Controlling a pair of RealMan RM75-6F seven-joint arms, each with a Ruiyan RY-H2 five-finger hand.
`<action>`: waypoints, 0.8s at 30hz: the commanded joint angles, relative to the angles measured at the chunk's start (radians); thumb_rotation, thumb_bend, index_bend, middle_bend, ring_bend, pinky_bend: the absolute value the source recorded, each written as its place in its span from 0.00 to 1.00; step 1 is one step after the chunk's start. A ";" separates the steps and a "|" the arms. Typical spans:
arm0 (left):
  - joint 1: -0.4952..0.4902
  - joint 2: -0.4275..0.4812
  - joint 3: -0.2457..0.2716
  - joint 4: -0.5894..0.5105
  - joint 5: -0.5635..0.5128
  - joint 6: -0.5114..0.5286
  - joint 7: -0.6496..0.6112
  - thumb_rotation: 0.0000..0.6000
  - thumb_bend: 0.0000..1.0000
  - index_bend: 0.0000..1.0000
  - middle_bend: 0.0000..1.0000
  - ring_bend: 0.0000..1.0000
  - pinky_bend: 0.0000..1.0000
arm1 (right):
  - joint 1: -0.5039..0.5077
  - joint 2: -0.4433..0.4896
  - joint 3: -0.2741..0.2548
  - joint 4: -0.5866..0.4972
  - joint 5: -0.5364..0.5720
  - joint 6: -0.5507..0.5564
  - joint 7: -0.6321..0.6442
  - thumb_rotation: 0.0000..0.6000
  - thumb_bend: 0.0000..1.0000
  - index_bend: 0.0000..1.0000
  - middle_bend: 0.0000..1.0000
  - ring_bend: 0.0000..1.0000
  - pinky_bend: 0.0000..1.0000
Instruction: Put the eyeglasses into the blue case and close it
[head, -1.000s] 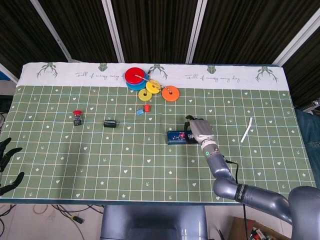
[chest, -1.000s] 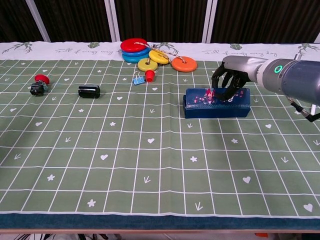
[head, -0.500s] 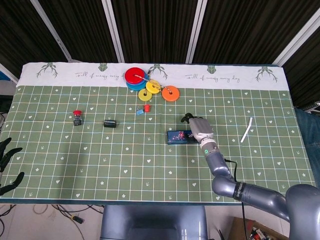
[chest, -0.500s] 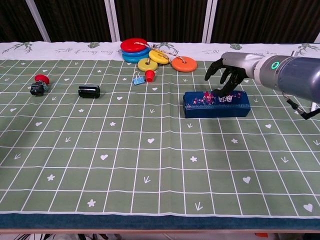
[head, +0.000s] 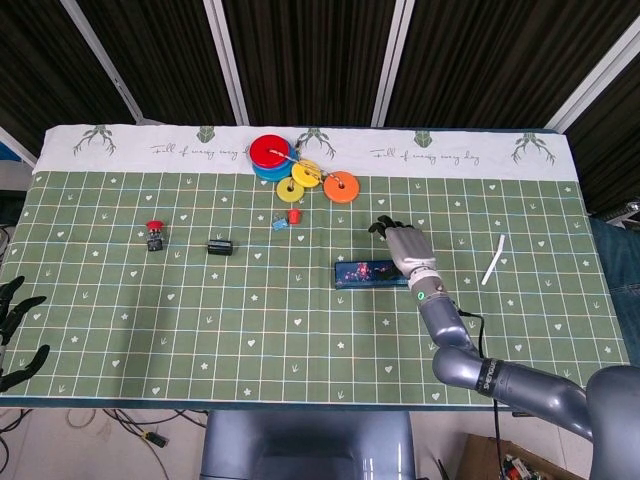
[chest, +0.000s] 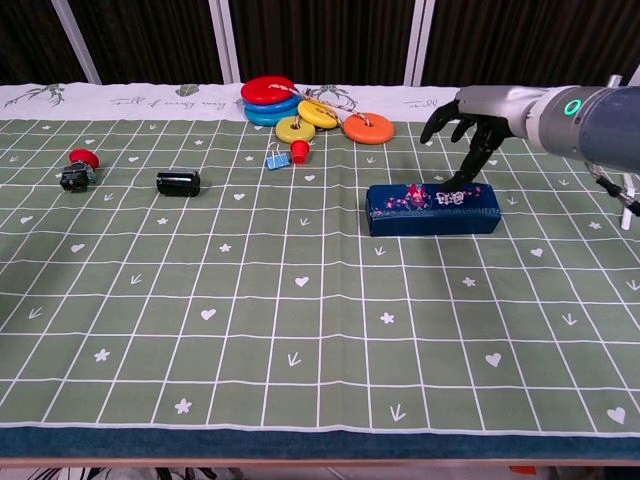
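The blue case (head: 372, 272) (chest: 432, 209), with a flowered lid, lies shut on the green mat right of centre. No eyeglasses show in either view. My right hand (head: 405, 245) (chest: 470, 125) hovers behind the case's right half with its fingers spread and nothing in them. One fingertip (chest: 460, 178) points down near the case's back edge; I cannot tell whether it touches. My left hand (head: 18, 330) shows only as dark, spread fingers at the left edge of the head view, off the table and holding nothing.
A stack of coloured rings (head: 285, 165) (chest: 300, 110) lies at the back centre, with small red and blue clips (head: 288, 218) in front of it. A black cylinder (head: 220, 246) and a red button (head: 154, 235) sit to the left. A white stick (head: 493, 260) lies to the right.
My right hand has lifted off the case's top and drawn back and to the right, its fingers spreading. The case lies shut and has not moved.
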 joint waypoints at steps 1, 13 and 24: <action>0.001 0.000 0.001 -0.001 0.001 0.001 0.001 1.00 0.31 0.20 0.00 0.00 0.00 | 0.008 0.049 -0.064 -0.076 0.036 0.002 -0.080 1.00 0.26 0.24 0.12 0.16 0.21; 0.000 0.003 -0.001 -0.003 -0.004 -0.002 -0.001 1.00 0.31 0.20 0.00 0.00 0.00 | 0.028 -0.016 -0.088 -0.024 0.086 0.031 -0.078 1.00 0.27 0.27 0.18 0.18 0.21; 0.000 0.003 0.000 -0.003 -0.005 -0.006 -0.001 1.00 0.31 0.20 0.00 0.00 0.00 | 0.030 -0.042 -0.083 0.017 0.091 0.032 -0.050 1.00 0.36 0.32 0.25 0.20 0.21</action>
